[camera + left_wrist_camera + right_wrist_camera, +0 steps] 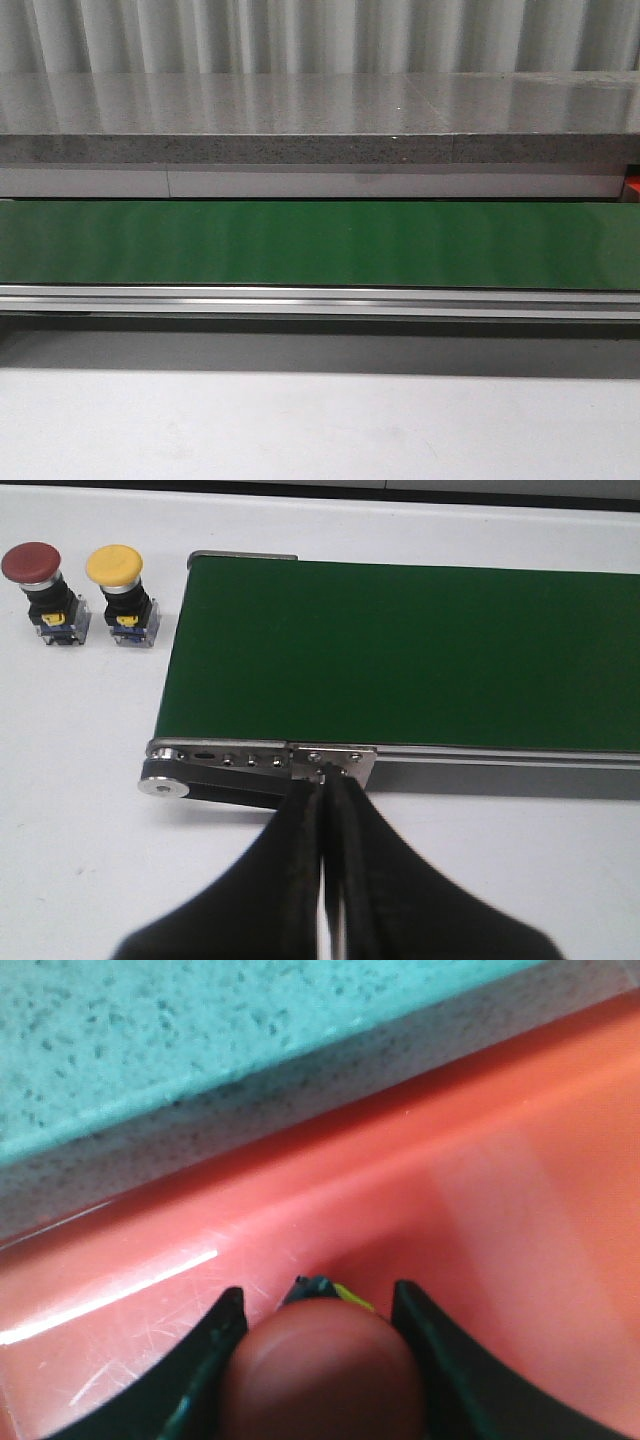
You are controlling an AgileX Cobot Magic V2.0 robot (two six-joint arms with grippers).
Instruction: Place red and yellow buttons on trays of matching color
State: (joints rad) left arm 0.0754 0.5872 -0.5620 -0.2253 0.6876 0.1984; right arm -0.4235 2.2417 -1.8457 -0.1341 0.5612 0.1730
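Note:
In the right wrist view my right gripper (pixel 320 1296) is shut on a red button (pixel 320 1370). Its rounded red cap sits between the two black fingers, low inside the red tray (pixel 480 1190). Whether the button touches the tray floor cannot be told. In the left wrist view a second red button (pixel 32 565) and a yellow button (pixel 114 567) stand upright side by side on the white table, just beyond the end of the green belt (pixel 400 650). My left gripper (pixel 325 780) is shut and empty, at the belt's metal side rail. No yellow tray is in view.
The green conveyor belt (pixel 320 245) with its aluminium rail crosses the front view, white table (pixel 320 430) before it and a grey stone counter (pixel 300 120) behind. A red sliver (pixel 634 186) shows at the right edge. The counter's edge (pixel 150 1040) runs beside the red tray.

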